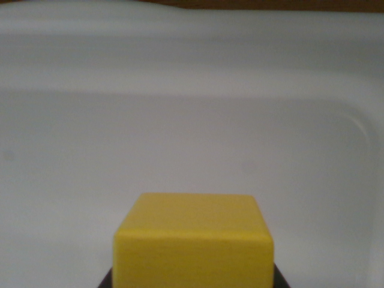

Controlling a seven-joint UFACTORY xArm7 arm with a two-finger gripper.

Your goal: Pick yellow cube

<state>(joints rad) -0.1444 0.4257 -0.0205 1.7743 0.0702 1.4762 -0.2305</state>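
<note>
The yellow cube point(193, 240) fills the bottom centre of the wrist view, with its top face and near face showing. Only two dark slivers of my gripper point(193, 281) are visible. One finger point(107, 281) lies against the cube's lower left side and the other against its lower right side. The jaws look closed on the cube, with no gap on either side. The cube's underside and most of the fingers are cut off by the picture's bottom edge.
Behind the cube lies a white tray point(180, 120) with a smooth floor. Its raised rim point(360, 129) curves round at the wrist view's right and runs along the top. A thin brown strip point(270, 5) shows beyond the rim at the very top.
</note>
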